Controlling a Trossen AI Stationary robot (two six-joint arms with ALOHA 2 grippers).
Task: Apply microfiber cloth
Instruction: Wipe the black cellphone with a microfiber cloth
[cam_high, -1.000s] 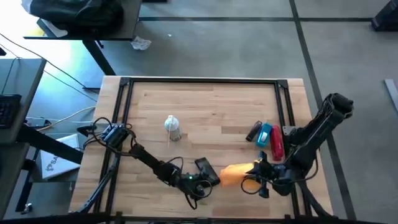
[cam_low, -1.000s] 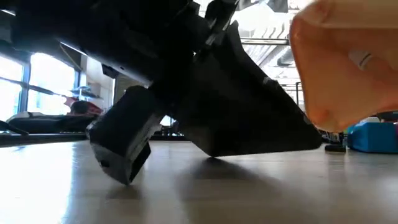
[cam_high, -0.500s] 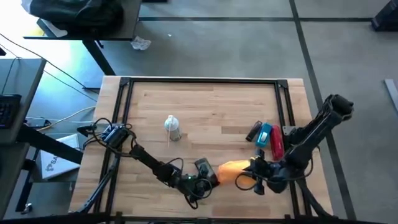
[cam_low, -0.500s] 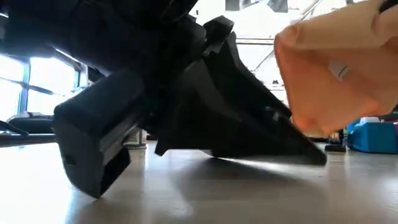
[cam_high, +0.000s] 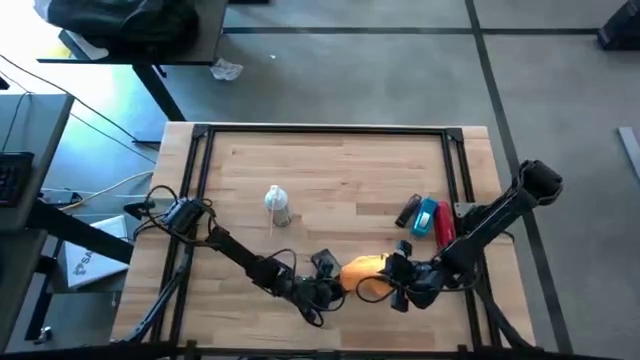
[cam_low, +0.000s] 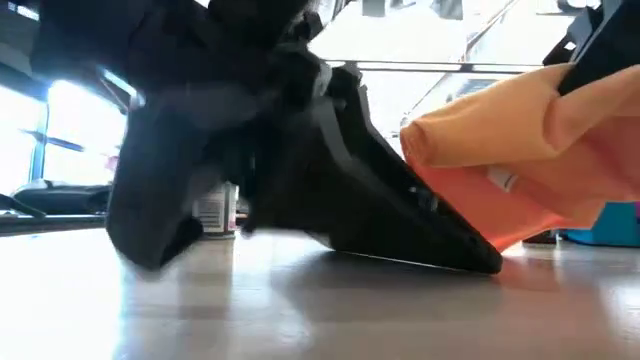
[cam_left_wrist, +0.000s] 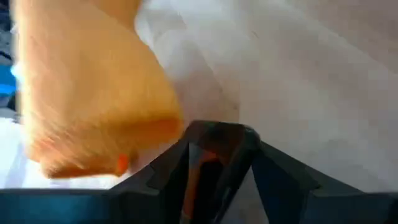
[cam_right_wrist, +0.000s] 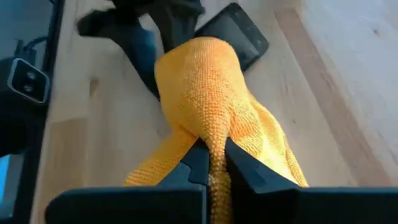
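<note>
The bright orange microfiber cloth (cam_high: 362, 276) hangs bunched from my right gripper (cam_high: 398, 287), which is shut on it near the table's front edge. The cloth's free end (cam_low: 470, 150) lies against the upper face of the black phone (cam_low: 400, 215). My left gripper (cam_high: 322, 289) is shut on the phone, which stands tilted with one long edge (cam_low: 470, 262) on the table. In the right wrist view the phone (cam_right_wrist: 239, 34) shows beyond the cloth (cam_right_wrist: 199, 87). In the left wrist view the cloth (cam_left_wrist: 93, 93) shows at the upper left, past my left fingers. My left gripper holds the phone by its raised edge (cam_left_wrist: 211, 146), pinched between the two fingers. The phone is tilted, its opposite edge down on the table. My right gripper pinches a gathered fold of the cloth (cam_right_wrist: 214, 155) between its two fingers, coming level from the table's right. The cloth bulges forward past the fingers and lies slack onto the phone.
A small clear spray bottle (cam_high: 278, 206) stands mid-table, behind the phone. A dark item (cam_high: 408, 212), a blue item (cam_high: 428, 217) and a red one (cam_high: 445, 235) lie at the right side. A black frame (cam_high: 200, 160) runs round the tabletop.
My right gripper has carried the cloth toward the table's left edge, from clear of the phone until its free end lies on the phone's tilted face. My left arm has shifted slightly while the phone stays tilted with its edge on the table.
</note>
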